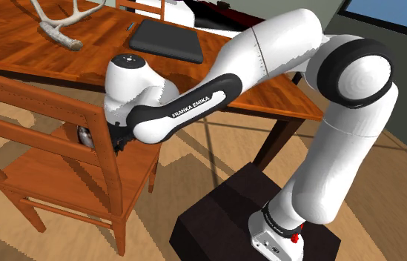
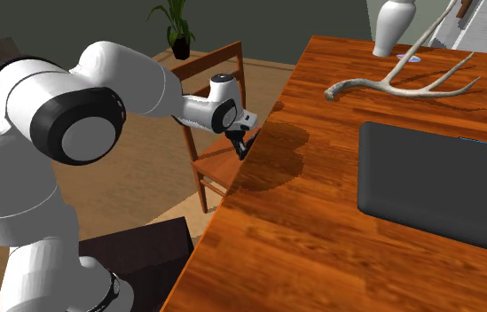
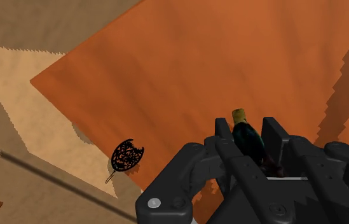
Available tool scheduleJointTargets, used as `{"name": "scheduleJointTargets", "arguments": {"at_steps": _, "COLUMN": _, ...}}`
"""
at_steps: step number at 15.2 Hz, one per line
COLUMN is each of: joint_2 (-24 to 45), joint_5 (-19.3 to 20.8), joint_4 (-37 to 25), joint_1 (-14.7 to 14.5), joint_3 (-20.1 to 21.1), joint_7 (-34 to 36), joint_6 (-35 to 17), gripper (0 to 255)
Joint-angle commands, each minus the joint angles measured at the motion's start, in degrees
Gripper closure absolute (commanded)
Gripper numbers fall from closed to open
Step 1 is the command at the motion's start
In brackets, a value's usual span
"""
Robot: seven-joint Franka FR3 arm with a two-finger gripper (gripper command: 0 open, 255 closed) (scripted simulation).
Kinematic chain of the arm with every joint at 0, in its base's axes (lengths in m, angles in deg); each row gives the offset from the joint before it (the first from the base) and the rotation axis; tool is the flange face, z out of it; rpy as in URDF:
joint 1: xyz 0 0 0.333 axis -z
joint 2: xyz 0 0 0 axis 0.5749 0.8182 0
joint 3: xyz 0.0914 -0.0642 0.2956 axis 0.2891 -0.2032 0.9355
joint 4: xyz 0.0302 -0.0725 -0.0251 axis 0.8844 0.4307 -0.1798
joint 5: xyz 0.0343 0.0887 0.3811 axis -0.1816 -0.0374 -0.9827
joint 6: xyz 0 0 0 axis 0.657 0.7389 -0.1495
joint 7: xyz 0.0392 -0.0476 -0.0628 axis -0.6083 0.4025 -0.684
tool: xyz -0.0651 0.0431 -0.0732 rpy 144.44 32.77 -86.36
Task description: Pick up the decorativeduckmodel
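My gripper with two black fingers is clamped on the small duck model, dark green head, yellow bill (image 3: 247, 137). Duck position: over the orange-brown wooden chair seat (image 3: 166, 76), beside the wooden table (image 2: 321, 222).

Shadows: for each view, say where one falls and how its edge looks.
Shoulder view: dark bands cross the floor beside the table. Second exterior view: a soft-edged dark patch lies on the table by the gripper. Wrist view: a saw-toothed shadow edge crosses the chair seat beyond the clasped duck model.
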Motion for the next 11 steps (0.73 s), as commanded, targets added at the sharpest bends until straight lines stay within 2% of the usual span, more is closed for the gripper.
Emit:
{"name": "scheduleJointTargets", "arguments": {"at_steps": 1, "joint_2": -1.01, "joint_5": -0.93, "joint_4": -0.38, "joint_1": 0.28, "joint_3": 0.36, "joint_7": -0.69, "joint_6": 1.24, "gripper": 255}}
{"name": "scheduleJointTargets", "arguments": {"at_steps": 11, "joint_2": -5.39, "joint_5": -4.89, "joint_4": -3.27, "joint_1": 1.2, "joint_3": 1.54, "joint_7": -3.66, "joint_6": 7.82, "gripper": 255}}
